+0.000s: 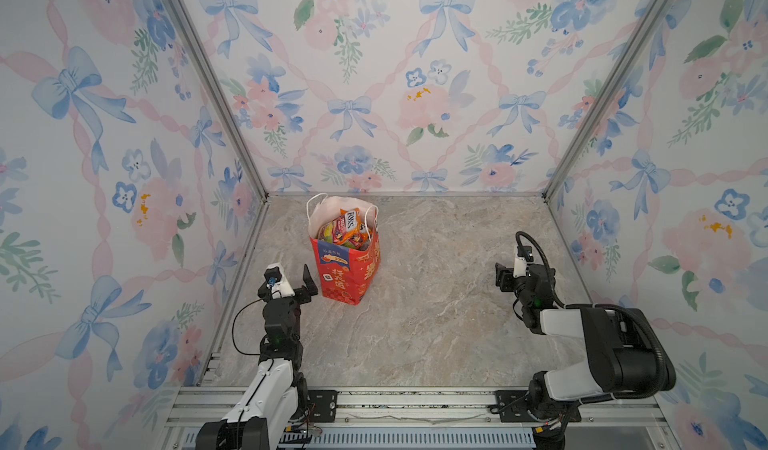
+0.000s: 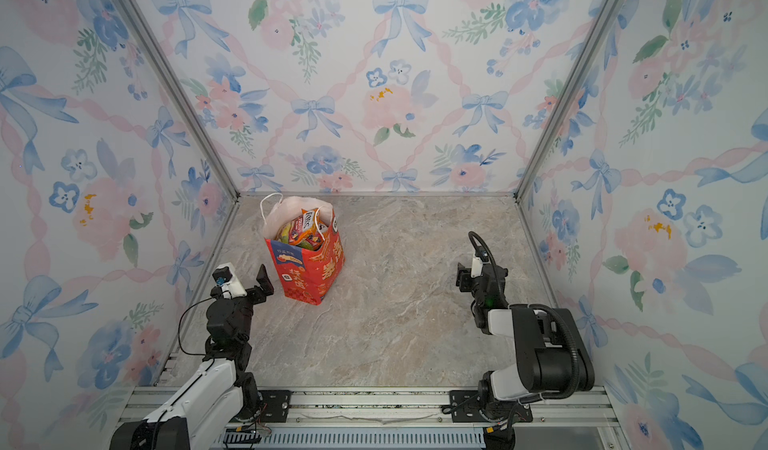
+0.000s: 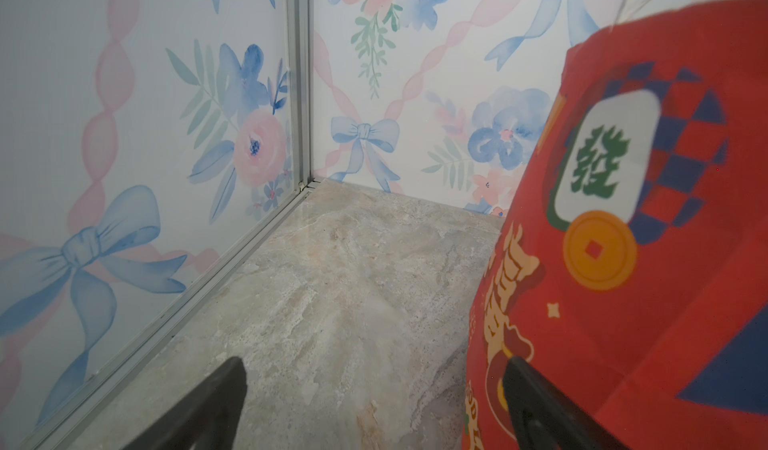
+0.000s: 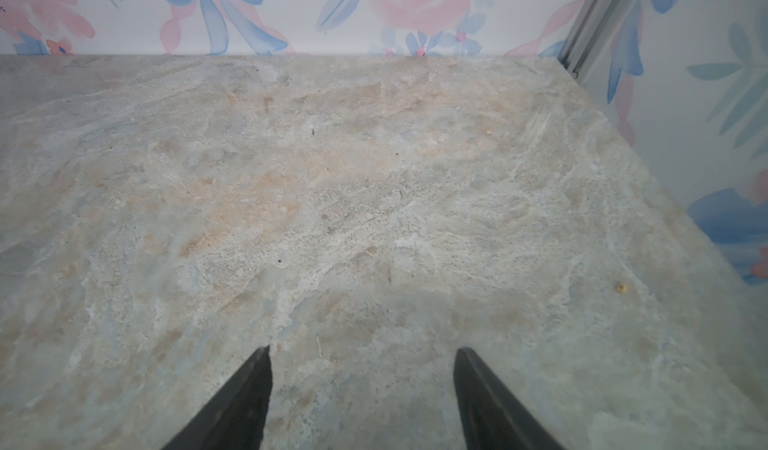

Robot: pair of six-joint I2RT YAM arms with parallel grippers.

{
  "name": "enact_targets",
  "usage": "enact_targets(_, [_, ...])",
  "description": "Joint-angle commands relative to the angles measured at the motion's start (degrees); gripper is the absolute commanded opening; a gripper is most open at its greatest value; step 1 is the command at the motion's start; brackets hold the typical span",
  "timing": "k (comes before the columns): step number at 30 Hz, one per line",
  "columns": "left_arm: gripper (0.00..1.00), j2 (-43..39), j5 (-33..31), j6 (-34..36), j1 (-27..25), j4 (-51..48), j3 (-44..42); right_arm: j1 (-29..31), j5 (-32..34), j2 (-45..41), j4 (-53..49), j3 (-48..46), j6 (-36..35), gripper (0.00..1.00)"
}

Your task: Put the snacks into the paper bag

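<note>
**Snacks bagged, both grippers empty**

In both top views the red paper bag stands upright on the marble-look table, toward the back left, with its mouth open and its white cord handles standing up above the rim. The snacks are piled inside up to the mouth, with a red-yellow FOX'S packet on top.

The left gripper sits just beside the bag's lower left side, jaws spread wide and holding nothing. Only the left wrist view shows the bag's side close up: a mahjong-tile print and a gold coin. There one dark finger lies across the red paper; whether it touches is hard to say.

The right gripper hangs well apart from the bag, near the right edge. The top views leave its jaws unclear, but its wrist view shows them parted over bare tabletop.
</note>
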Motion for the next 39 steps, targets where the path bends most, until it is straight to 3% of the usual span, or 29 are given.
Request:
enact_targets(1, [0.98, 1.06, -1.74, 1.82, 0.49, 8.37, -1.93, 1.3, 1.84, -0.57, 6.49, 0.47, -0.84, 0.76])
enact_targets(6, [0.98, 3.66, -1.03, 1.32, 0.5, 11.0, -3.38, 2.67, 2.71, 0.35, 4.14, 2.65, -1.9, 0.81])
enact_targets(11, [0.98, 8.9, -0.08, 0.43, 0.54, 17.69, -4.81, 1.48, 2.1, 0.63, 2.56, 3.71, -0.39, 0.97])
enact_targets(23, [0.98, 26.49, 2.74, 0.6, 0.25, 32.32, -1.33, 1.06, 1.34, 0.63, 2.53, 3.8, -0.14, 0.97])
enact_targets(29, [0.98, 34.84, 0.65, 2.14, -1.19, 35.84, 1.3, 1.11, 1.35, 0.63, 2.52, 3.82, -0.12, 0.96])
enact_targets(32, [0.98, 42.58, -2.41, 4.7, -3.49, 44.31, 1.82, 1.07, 1.44, 0.63, 2.52, 3.8, -0.11, 0.97])
enact_targets(39, [0.98, 41.05, -4.35, 4.73, -4.19, 38.58, 3.53, 1.14, 1.48, 0.59, 2.54, 3.8, -0.14, 0.97])
